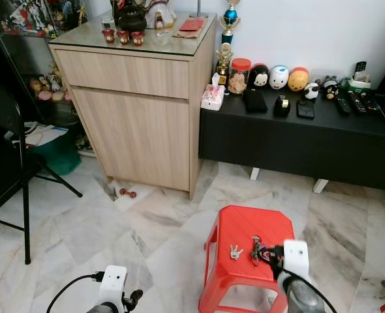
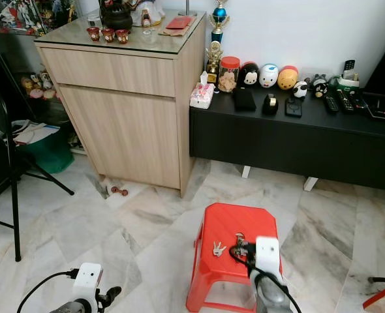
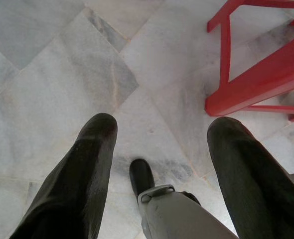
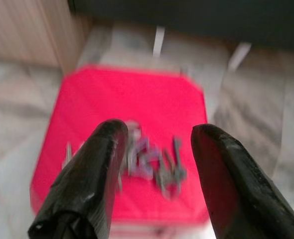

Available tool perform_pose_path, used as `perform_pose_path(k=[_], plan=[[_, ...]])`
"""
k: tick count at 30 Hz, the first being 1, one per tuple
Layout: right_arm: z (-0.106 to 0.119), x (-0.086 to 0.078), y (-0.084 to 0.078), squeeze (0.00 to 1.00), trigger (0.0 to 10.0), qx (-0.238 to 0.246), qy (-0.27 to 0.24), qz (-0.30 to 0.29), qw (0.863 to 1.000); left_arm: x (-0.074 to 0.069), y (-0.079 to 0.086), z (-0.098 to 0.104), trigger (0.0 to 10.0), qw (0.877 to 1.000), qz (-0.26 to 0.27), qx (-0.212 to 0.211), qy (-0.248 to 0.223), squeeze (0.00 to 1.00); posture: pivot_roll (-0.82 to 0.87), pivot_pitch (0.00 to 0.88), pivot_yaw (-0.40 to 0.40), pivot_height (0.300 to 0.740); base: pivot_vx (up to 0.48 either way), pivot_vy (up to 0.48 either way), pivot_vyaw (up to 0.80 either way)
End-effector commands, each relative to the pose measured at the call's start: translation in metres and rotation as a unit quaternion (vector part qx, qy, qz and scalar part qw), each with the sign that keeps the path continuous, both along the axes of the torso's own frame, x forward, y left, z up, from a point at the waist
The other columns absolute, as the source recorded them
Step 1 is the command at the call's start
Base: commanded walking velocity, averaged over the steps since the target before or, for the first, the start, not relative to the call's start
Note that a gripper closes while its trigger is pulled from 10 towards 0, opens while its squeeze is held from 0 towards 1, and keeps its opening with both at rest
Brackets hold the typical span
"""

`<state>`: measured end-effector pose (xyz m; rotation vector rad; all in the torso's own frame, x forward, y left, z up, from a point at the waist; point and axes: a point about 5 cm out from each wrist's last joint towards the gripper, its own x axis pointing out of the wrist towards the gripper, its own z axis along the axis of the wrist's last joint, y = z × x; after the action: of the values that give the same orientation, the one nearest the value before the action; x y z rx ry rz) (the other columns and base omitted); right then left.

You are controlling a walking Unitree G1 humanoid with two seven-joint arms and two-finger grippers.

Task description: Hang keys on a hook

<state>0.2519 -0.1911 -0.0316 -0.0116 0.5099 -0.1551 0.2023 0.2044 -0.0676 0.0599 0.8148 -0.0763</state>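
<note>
My right tool [image 4: 154,149] hangs over the red stool [image 1: 245,228] with its two black fingers [image 4: 94,169] spread wide and nothing between them. The keys [image 4: 152,159] lie on the stool's top just beyond the fingertips, a loose bunch with one smaller piece [image 1: 235,252] lying apart to the left. The wrist picture is blurred, so I cannot tell how the ring lies.

The risk, as I judge it, is a poor bite: the keys lie flat on smooth plastic, so closing too high could skid them toward the near edge and onto the marble floor [image 1: 147,228], or I might catch one key and leave the bunch dangling. I also see no hook yet.

My right arm reaches forward and down from the near right. My left tool [image 3: 157,144] hangs idle at the near left over the floor, fingers apart and empty, the stool's leg just to its right.
</note>
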Motion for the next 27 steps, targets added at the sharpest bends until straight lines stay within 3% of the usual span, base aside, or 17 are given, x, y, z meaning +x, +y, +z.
perform_pose_path(k=[1, 6, 14, 18, 21, 27], plan=[[0.014, 0.012, 0.003, 0.00, 10.0, -0.009, -0.057, 0.012, 0.998, -0.004, -0.001, -0.003, 10.0, 1.000, 0.005, -0.005, 0.005, 0.00, 0.00, 0.000, -0.051, 0.740, 0.000, 0.000, 0.00], [0.028, 0.018, 0.019, 0.00, 10.0, -0.028, -0.117, 0.059, 0.991, -0.005, -0.001, -0.003, 10.0, 1.000, 0.008, -0.004, 0.004, 0.00, 0.00, 0.000, -0.057, 0.740, 0.000, 0.000, 0.00], [0.041, 0.018, 0.018, 0.00, 10.0, -0.031, -0.177, 0.064, 0.982, -0.007, 0.003, -0.003, 10.0, 1.000, 0.016, -0.004, 0.006, 0.00, -0.04, 0.000, -0.046, 0.740, 0.000, 0.000, 0.00], [0.041, 0.018, 0.020, 0.00, 10.0, -0.034, -0.176, 0.072, 0.981, -0.011, 0.005, -0.005, 10.0, 0.999, 0.036, -0.008, 0.012, 0.00, -0.04, 0.000, -0.042, 0.740, 0.000, 0.000, 0.00], [0.041, 0.023, 0.025, 0.00, 10.0, -0.013, -0.164, 0.059, 0.985, -0.015, 0.014, -0.006, 10.0, 0.996, 0.085, -0.019, 0.008, 0.00, -0.04, 0.000, -0.044, 0.740, 0.000, 0.000, 0.00], [0.041, 0.024, 0.029, 0.00, 10.0, -0.021, -0.159, 0.072, 0.984, -0.017, 0.013, -0.007, 10.0, 0.997, 0.076, -0.017, 0.011, 0.00, -0.03, 0.000, -0.046, 0.717, 0.000, 0.000, 0.00]])
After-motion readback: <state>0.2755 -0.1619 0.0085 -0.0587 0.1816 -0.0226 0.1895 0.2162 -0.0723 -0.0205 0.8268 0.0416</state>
